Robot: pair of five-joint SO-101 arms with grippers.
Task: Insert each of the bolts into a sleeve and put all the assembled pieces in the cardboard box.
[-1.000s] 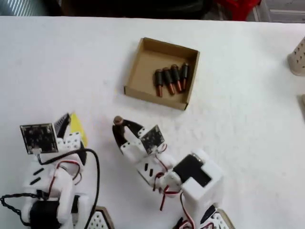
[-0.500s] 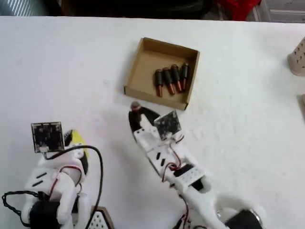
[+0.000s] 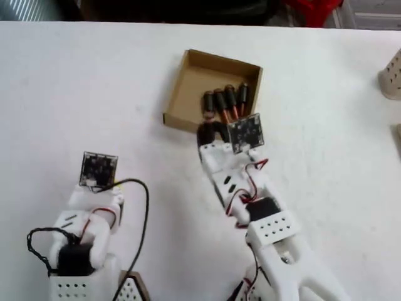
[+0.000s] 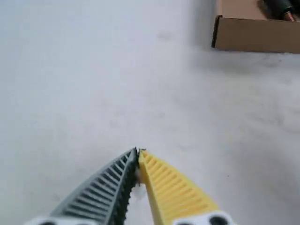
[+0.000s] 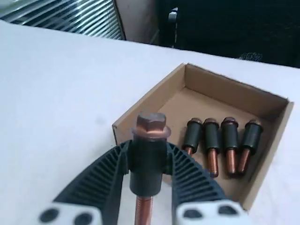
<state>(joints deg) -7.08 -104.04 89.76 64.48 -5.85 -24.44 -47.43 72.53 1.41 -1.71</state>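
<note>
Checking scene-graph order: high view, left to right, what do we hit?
Left arm → cardboard box → tan holed object at the right edge. Right arm, holding a sleeved bolt, overlaps the box, so it is left out.

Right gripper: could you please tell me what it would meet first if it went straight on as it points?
Likely the cardboard box, at its near wall just ahead of the right gripper and its sleeved bolt, though depth is unclear.

High view looks down over table (image 3: 75,75); low wrist views face the shared cardboard box (image 3: 191,88)
</note>
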